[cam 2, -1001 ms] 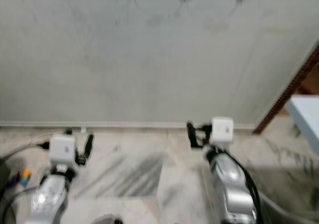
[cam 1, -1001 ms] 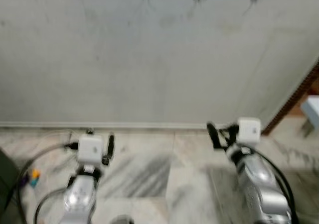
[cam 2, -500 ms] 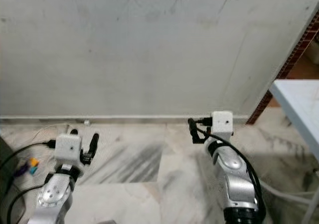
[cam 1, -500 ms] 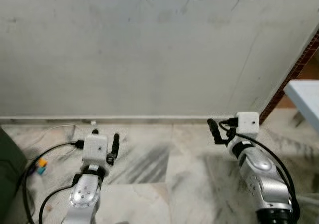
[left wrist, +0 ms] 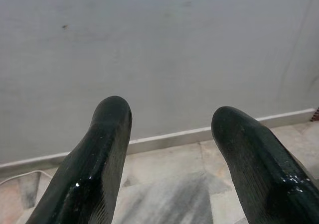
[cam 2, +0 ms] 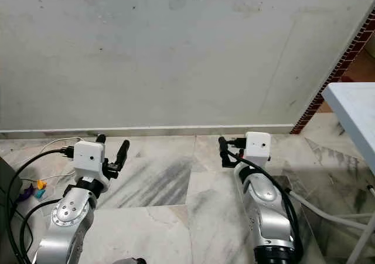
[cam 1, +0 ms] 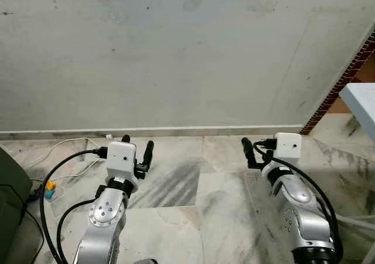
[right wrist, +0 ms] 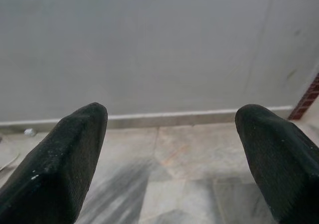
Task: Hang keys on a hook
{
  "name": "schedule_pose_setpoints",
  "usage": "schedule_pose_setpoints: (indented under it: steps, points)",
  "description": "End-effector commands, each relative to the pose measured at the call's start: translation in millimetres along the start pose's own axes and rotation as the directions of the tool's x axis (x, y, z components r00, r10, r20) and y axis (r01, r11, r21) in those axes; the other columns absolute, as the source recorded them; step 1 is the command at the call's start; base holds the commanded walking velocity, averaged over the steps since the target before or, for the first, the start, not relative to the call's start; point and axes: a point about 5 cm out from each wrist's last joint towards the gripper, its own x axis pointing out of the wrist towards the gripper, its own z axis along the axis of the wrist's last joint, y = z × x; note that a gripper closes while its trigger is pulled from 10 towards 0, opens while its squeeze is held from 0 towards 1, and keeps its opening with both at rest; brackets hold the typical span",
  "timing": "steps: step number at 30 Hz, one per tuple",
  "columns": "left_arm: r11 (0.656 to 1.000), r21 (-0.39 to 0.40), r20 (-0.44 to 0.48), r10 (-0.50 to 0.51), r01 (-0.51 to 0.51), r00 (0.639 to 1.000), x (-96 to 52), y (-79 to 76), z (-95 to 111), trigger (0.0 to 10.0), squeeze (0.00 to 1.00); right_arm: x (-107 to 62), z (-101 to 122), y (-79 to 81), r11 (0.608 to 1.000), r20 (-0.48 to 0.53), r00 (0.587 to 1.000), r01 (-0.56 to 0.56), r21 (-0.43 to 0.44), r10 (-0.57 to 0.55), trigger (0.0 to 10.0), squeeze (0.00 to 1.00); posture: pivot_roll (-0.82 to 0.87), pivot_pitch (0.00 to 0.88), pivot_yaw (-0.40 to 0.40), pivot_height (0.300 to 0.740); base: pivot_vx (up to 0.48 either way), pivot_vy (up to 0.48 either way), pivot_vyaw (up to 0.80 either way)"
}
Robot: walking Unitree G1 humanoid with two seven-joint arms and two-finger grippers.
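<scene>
Both grippers are spread and empty as I read them: left gripper (cam 1: pixel 136 148) high over the marble floor (cam 1: pixel 176 188), right gripper (cam 1: pixel 247 152) level with it, both facing the grey wall (cam 1: pixel 176 58). I can't find keys or hook, so neither arm is nearer

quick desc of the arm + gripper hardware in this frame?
Two silver metal arms, each ending in a white box-shaped wrist module. The left gripper and right gripper each have two long black fingers with rounded tips, glossy on the left, matte on the right. Black cables loop along both arms.
</scene>
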Motion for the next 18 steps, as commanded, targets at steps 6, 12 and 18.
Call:
schedule_pose_setpoints:
  steps: [6, 12, 18]
  points:
    - [0.998, 0.010, 0.042, -0.061, 0.061, 0.997, 4.6, -6.0, 5.0, 10.0, 0.00, -6.3, 14.9, -10.1, 0.997, 0.058, 0.996, 0.069, -0.026, -0.068, 10.0, 0.00, 0.00, 0.089, 0.001, 0.740, 0.000, 0.000, -0.73]
    - [0.997, -0.037, 0.027, -0.069, 0.070, 0.997, 5.3, -5.3, 5.0, 10.0, 0.00, -6.5, 17.2, -8.8, 0.995, 0.066, 0.996, 0.072, -0.067, -0.068, 10.0, 0.00, 0.00, 0.090, -0.002, 0.740, 0.000, 0.000, -0.70]
    - [0.996, -0.046, 0.026, -0.077, 0.078, 0.997, 5.2, -4.8, 3.6, 10.0, 0.00, -4.8, 20.1, -5.1, 0.993, 0.079, 0.994, 0.078, -0.092, -0.071, 10.0, 0.00, 0.00, 0.089, -0.001, 0.740, 0.000, 0.000, -0.68]
